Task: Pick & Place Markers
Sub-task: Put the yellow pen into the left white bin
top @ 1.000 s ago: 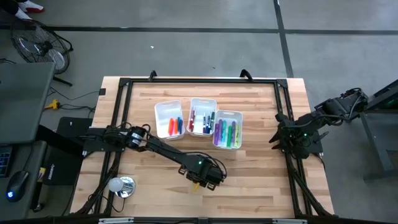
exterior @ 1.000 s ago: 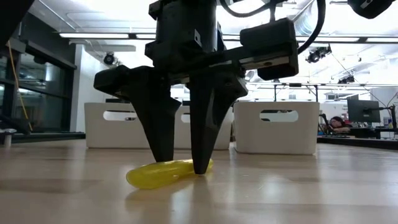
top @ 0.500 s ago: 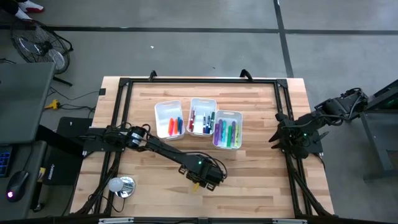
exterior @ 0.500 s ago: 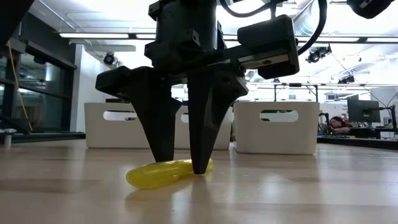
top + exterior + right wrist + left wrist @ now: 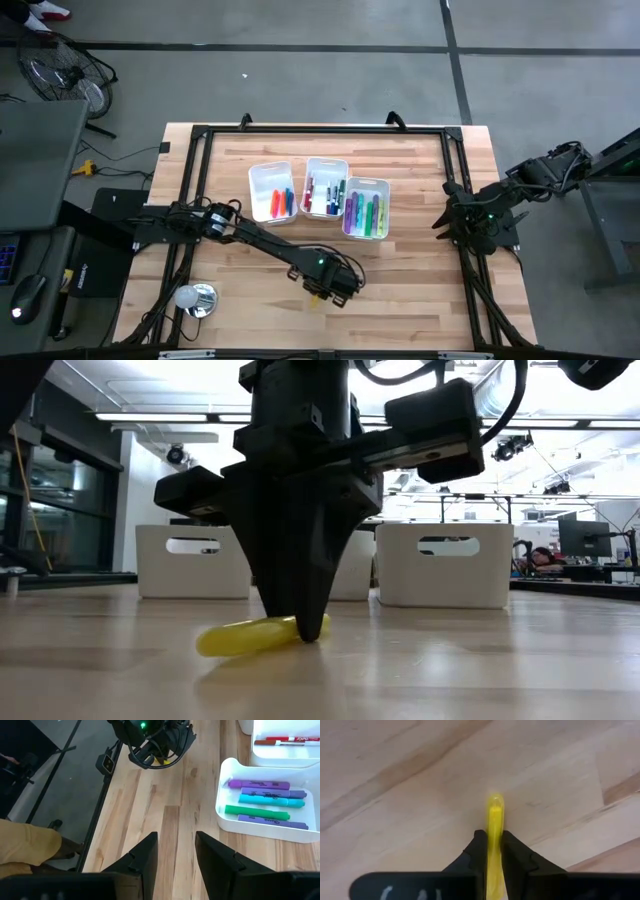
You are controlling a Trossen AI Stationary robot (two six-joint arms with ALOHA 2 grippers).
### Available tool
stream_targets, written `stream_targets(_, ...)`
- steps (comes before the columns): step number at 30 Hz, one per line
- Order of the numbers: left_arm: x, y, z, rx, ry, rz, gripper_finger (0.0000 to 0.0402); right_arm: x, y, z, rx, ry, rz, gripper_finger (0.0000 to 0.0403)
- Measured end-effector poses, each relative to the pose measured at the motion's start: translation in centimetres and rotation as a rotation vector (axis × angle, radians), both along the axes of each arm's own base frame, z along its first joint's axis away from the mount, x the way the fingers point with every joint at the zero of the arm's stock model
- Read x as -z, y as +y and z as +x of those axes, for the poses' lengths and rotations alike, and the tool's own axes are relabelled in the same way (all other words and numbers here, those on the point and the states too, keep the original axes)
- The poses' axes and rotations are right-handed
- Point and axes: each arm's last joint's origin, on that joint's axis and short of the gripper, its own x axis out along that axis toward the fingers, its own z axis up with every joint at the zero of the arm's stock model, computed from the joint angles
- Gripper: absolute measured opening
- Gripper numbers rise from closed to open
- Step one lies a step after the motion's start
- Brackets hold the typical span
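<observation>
A yellow marker (image 5: 240, 639) lies flat on the wooden table near its front edge. My left gripper (image 5: 303, 632) stands over it, pointing down, shut on it; it shows in the high view (image 5: 328, 288) and the wrist view (image 5: 491, 851). Three white bins (image 5: 273, 192) (image 5: 326, 186) (image 5: 366, 207) sit side by side at the table's middle, holding markers in red, orange, purple, teal and green. My right gripper (image 5: 176, 851) waits open at the table's right edge (image 5: 470, 218), holding nothing. My left gripper pinches the yellow marker's barrel (image 5: 494, 832) between its two fingers, toward one end of it. The fingers come from above, pointing down, and lie across the marker. The marker lies on the table, its free end (image 5: 215, 643) sticking out to one side.
A black frame (image 5: 195, 150) runs around the table's edges. A round silver object (image 5: 195, 298) sits at the front left corner. A person's leg (image 5: 25, 852) shows beside the table in the right wrist view. Bare wood lies between the bins and the right arm.
My left gripper has shut: its two fingers, which stood apart on either side of the yellow marker, have come together on it. The marker stays on the table.
</observation>
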Motion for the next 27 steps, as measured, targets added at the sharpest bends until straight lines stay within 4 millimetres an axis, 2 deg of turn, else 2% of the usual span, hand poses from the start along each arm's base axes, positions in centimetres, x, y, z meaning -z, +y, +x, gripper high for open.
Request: stream_targets(27, -0.05, -0.04, 0.09, 0.003, -0.011, 0.001, 0.0025, 0.00, -0.02, 0.01, -0.001, -0.005, -0.011, 0.0121)
